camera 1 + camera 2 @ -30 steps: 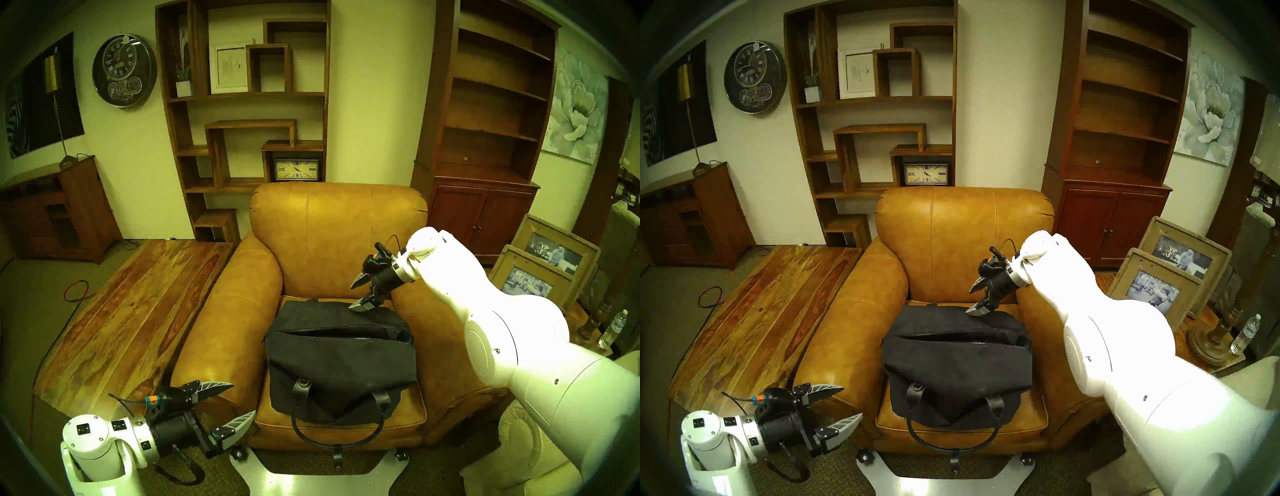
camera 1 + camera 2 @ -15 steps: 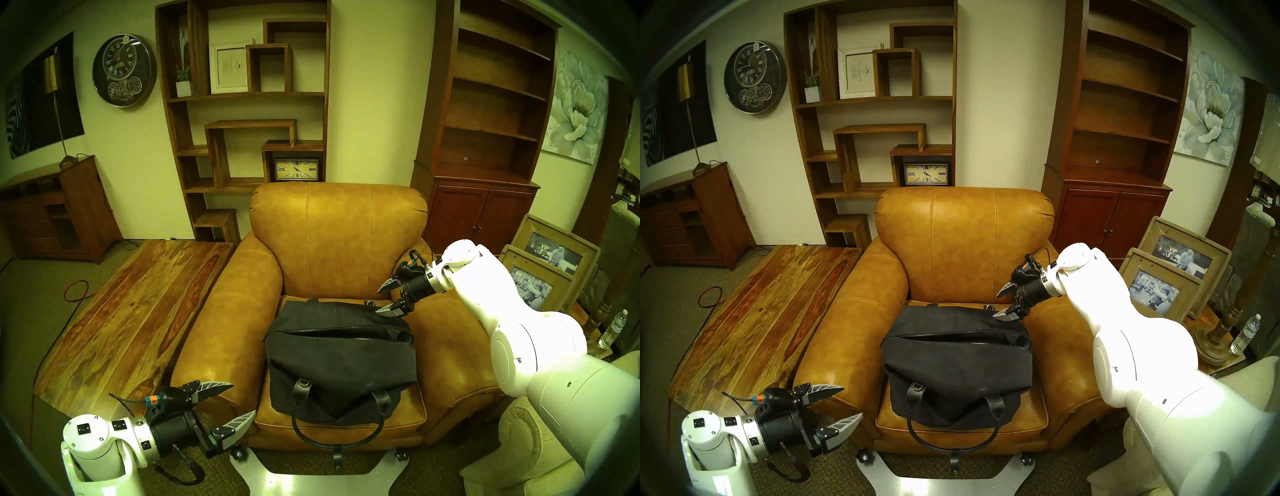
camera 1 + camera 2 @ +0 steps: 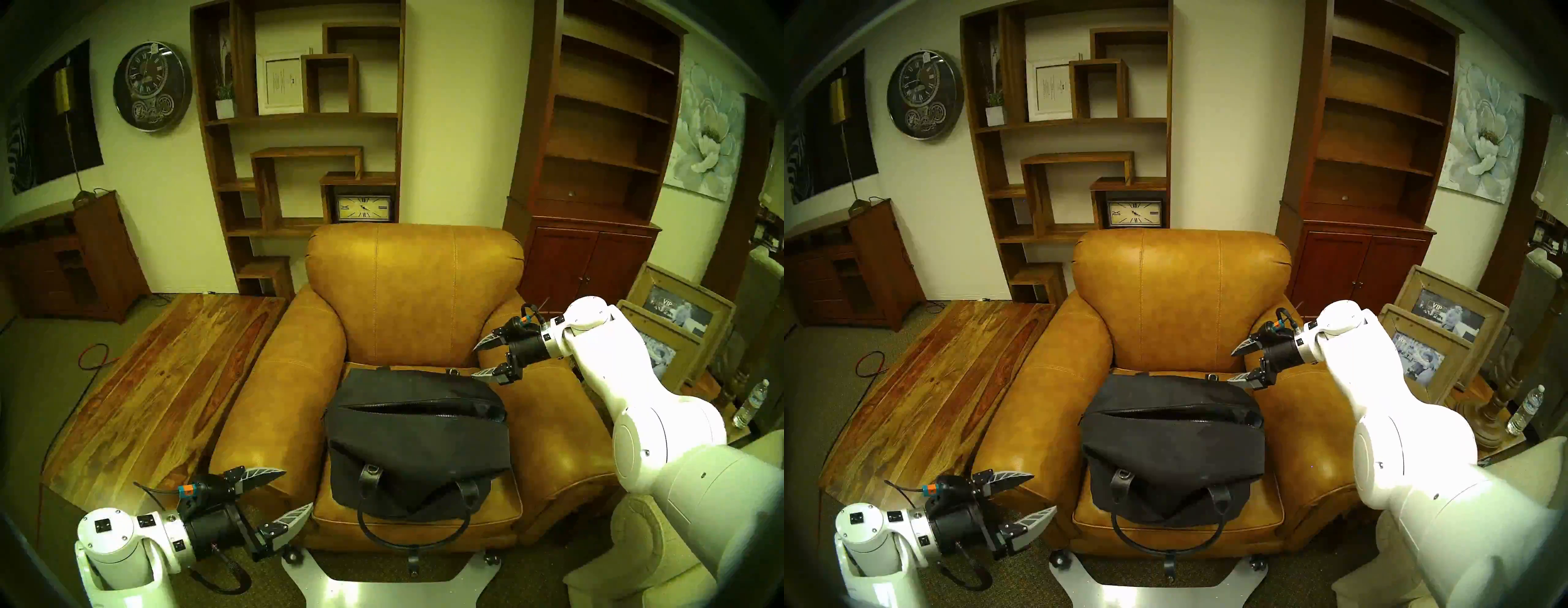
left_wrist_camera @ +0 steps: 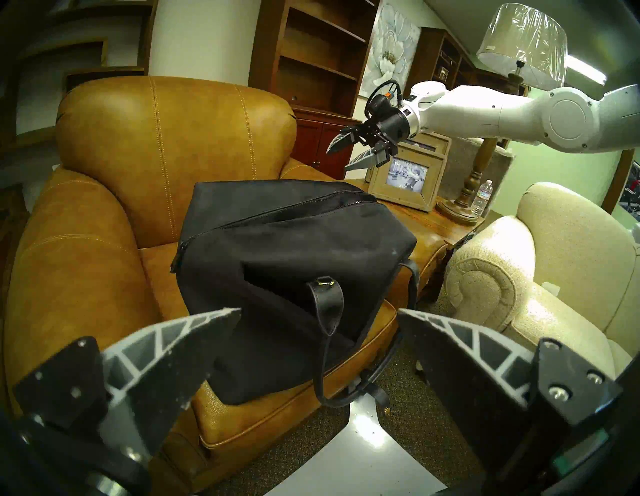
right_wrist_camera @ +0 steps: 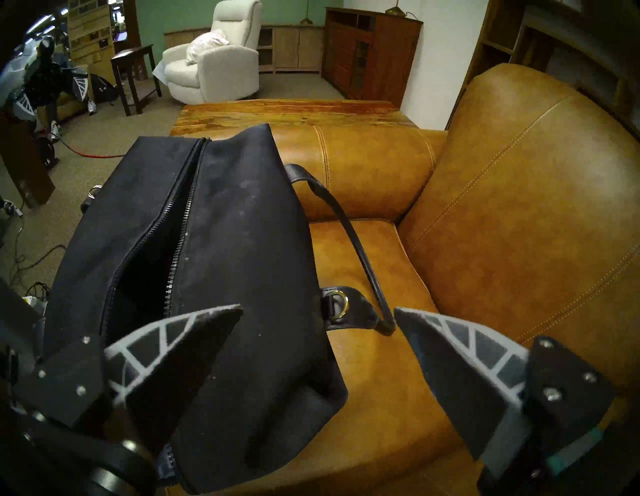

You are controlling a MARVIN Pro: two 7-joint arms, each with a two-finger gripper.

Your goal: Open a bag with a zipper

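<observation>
Since 1 s ago the right hand (image 3: 478, 360) has drawn back rightward off the bag (image 3: 418, 441), fingers spread wide, empty; its zipper (image 5: 173, 239) gapes, seemingly mostly undone.

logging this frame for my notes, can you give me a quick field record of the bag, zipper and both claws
bag: black, soft, sits on the tan armchair seat
zipper: parted along most of its length, dark gap showing
handle: front loop hangs over the seat edge
right claw: open, empty, beside the bag's far right corner, no contact visible
left claw: open, empty, by the chair's front left corner, clear of the bag
</observation>
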